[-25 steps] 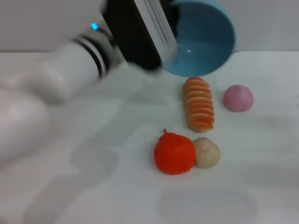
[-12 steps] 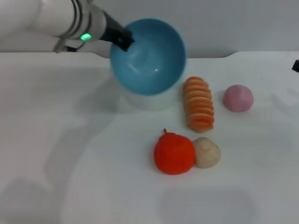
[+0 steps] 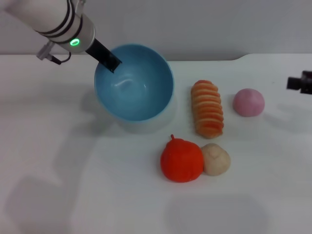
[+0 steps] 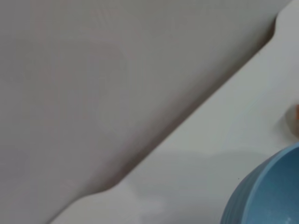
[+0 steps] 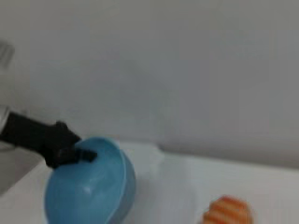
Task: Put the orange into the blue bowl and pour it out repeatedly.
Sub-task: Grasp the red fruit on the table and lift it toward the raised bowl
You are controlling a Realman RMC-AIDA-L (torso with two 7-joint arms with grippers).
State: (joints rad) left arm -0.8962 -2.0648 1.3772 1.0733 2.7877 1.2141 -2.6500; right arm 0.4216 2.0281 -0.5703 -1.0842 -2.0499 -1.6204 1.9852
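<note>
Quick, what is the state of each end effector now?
Left end effector: shut on the blue bowl rim.
Right end effector: empty; whether open or shut cannot be told.

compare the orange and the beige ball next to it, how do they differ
The orange is bright red-orange; the beige ball is pale tan. The orange is clearly bigger than the ball. The orange has a small pointed stem nub on top, while the ball looks smooth and plain. Both are roundish soft toy foods lying on the white table, touching side by side, with the ball on the orange's right, and neither is in the blue bowl.
</note>
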